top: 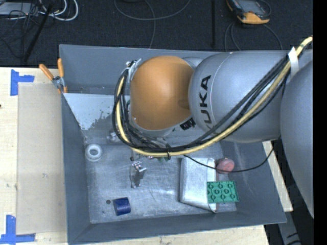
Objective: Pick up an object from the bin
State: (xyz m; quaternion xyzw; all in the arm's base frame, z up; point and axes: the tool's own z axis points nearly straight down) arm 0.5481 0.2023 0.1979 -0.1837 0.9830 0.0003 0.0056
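Camera view: hand (136,176) amid white ring (93,152), blue block (121,206), silver box (193,184).

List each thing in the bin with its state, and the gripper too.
gripper: low over bare bin floor, apart from every thing.
white ring: flat, hole up.
blue block: lying alone.
grey box: lying flat.
green holed plate: flat, overlapping the grey box's corner.
pink ball: resting beside grey box.

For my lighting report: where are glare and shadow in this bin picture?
Camera view: glare on the bin's back-left wall, a highlight on the orange wrist cover; the arm shades the floor by the pink thing; white ring and blue block are evenly lit.
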